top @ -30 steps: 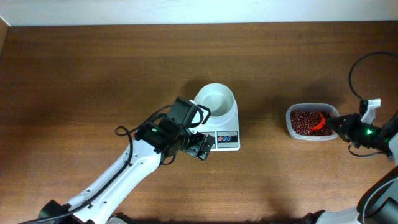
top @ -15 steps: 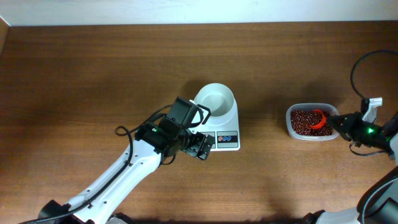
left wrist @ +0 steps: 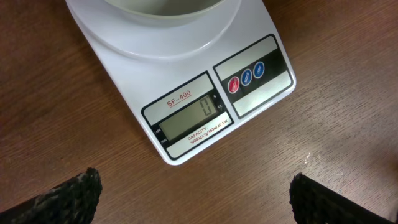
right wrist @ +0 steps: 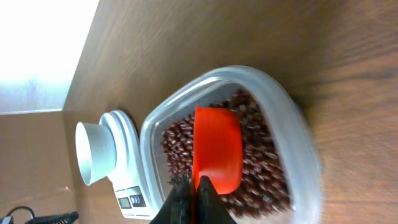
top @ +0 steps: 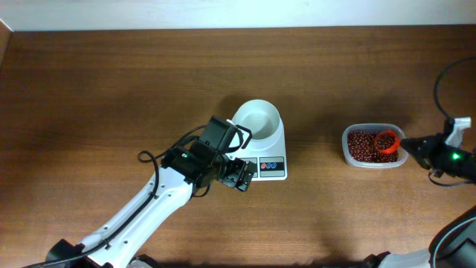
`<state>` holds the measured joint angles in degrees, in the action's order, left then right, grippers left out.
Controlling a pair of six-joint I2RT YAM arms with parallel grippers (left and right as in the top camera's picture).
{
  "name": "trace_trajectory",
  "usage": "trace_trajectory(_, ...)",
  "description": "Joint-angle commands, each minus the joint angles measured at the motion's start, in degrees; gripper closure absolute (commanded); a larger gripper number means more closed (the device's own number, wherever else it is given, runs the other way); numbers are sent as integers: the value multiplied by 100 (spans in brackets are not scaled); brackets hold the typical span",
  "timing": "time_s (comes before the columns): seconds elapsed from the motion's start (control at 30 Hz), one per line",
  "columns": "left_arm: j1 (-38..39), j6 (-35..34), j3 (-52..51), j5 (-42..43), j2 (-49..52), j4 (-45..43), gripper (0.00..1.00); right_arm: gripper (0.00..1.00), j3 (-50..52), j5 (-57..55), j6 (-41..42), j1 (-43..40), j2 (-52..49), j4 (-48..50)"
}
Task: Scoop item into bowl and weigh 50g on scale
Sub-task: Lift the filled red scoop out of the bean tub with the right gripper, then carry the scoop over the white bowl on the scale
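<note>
From overhead, a small round white bowl [top: 258, 119] sits on the back part of a flat white digital kitchen scale [top: 272, 155], which rests near the middle of the brown wooden table [top: 111, 89]. The bowl looks empty. The left hand [top: 242, 176] hovers just beside the scale's front left corner. Well to the right stands a clear rounded-rectangular plastic tub [top: 348, 152] holding the small dark reddish-brown beans [top: 360, 145]. An orange-red plastic scoop [top: 386, 140] lies in the right part of the tub over the beans, with the right hand [top: 410, 147] at the tub's right edge.

The left wrist view looks down on the front of the scale. Its grey display [left wrist: 186, 118] reads 0, and one red and two blue round buttons [left wrist: 247, 77] sit beside it. The two black fingers [left wrist: 71, 196] of the left hand are spread wide, at the lower corners above bare table.

In the right wrist view, the right hand is pressed together, pinching the scoop by its handle. The scoop's cup rests among the beans inside the tub; the overhead view shows beans in it. The bowl and scale stand well apart beyond the tub.
</note>
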<state>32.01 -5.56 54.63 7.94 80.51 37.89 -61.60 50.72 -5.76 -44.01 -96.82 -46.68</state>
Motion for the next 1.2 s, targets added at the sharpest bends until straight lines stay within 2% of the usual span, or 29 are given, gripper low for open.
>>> trace_trajectory(0.0, -15, 90, -42, -22, 13, -11, 1, 96, -136, 184, -118, -149, -42, -111)
trace_trajectory(0.87, -15, 90, -42, -24, 13, -11, 1, 96, -330, 1711, -85, -131, -42, -415)
trace_trajectory(1.17, -15, 90, -42, -24, 13, -11, 1, 96, -337, 1884, 245, 828, -42, -317)
